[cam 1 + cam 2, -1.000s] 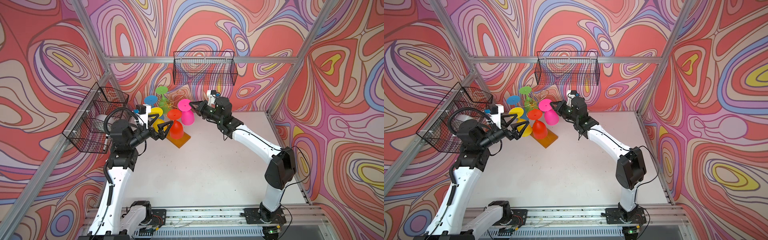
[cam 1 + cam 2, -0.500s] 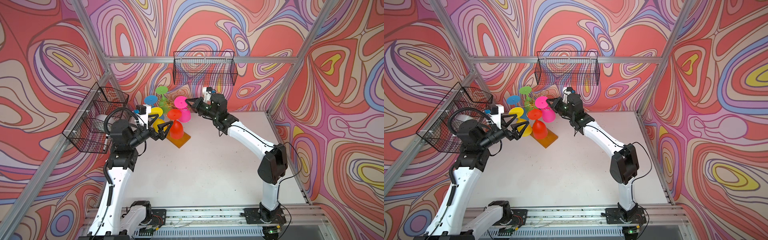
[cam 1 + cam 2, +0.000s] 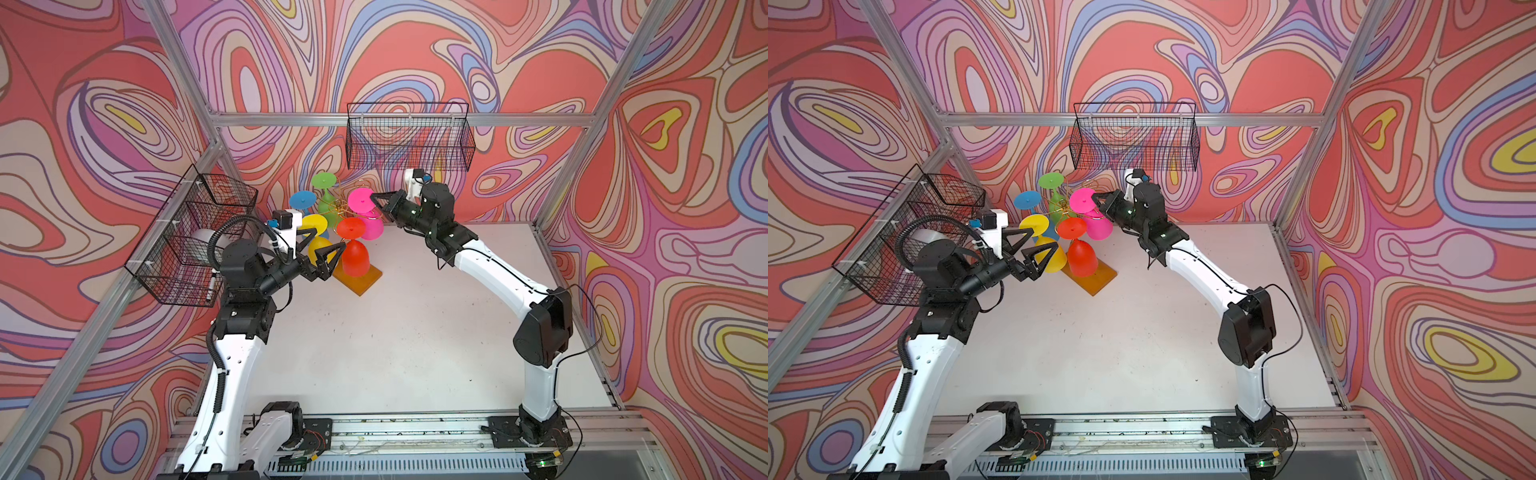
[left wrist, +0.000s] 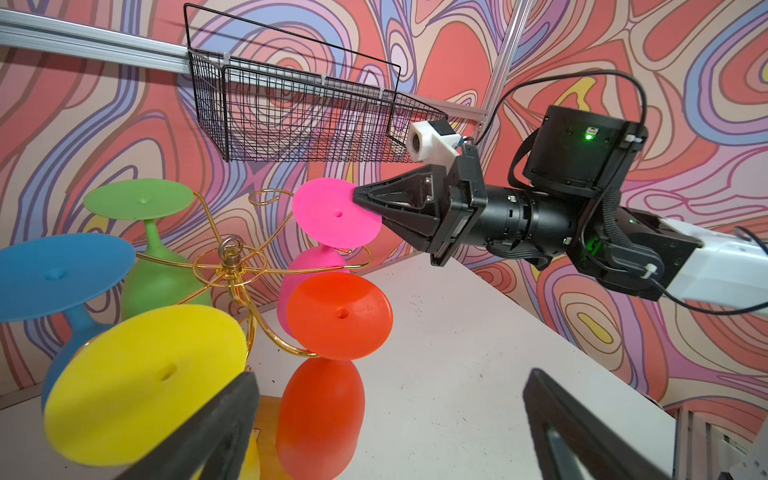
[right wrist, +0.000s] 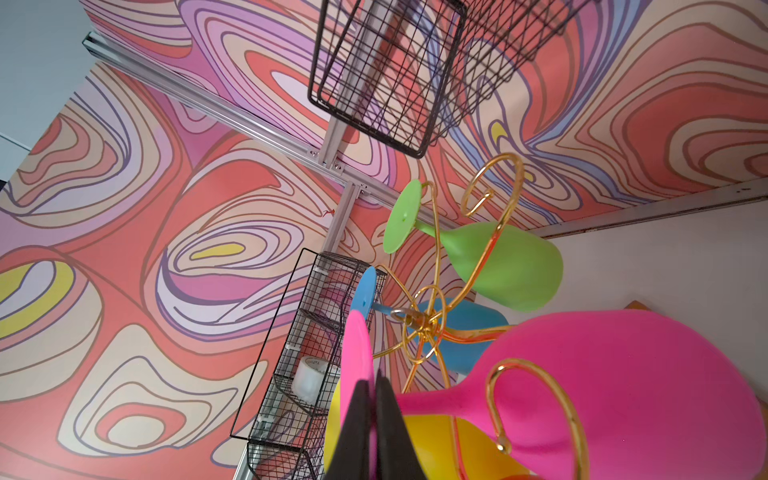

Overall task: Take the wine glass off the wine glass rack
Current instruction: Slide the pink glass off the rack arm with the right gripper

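Half hidden behind a red glass [image 3: 354,258], the pink wine glass [image 3: 360,199] hangs on the wine glass rack [image 4: 231,252] at the white surface's [image 3: 395,332] rear, right hand [image 3: 373,195] pinching its foot, left hand [image 3: 331,237] spread wide.

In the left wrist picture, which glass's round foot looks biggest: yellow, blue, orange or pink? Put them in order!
Largest to smallest:
1. yellow foot
2. blue foot, cut by the picture's edge
3. orange foot
4. pink foot
The yellow one is nearest the camera, so their true sizes may be alike.
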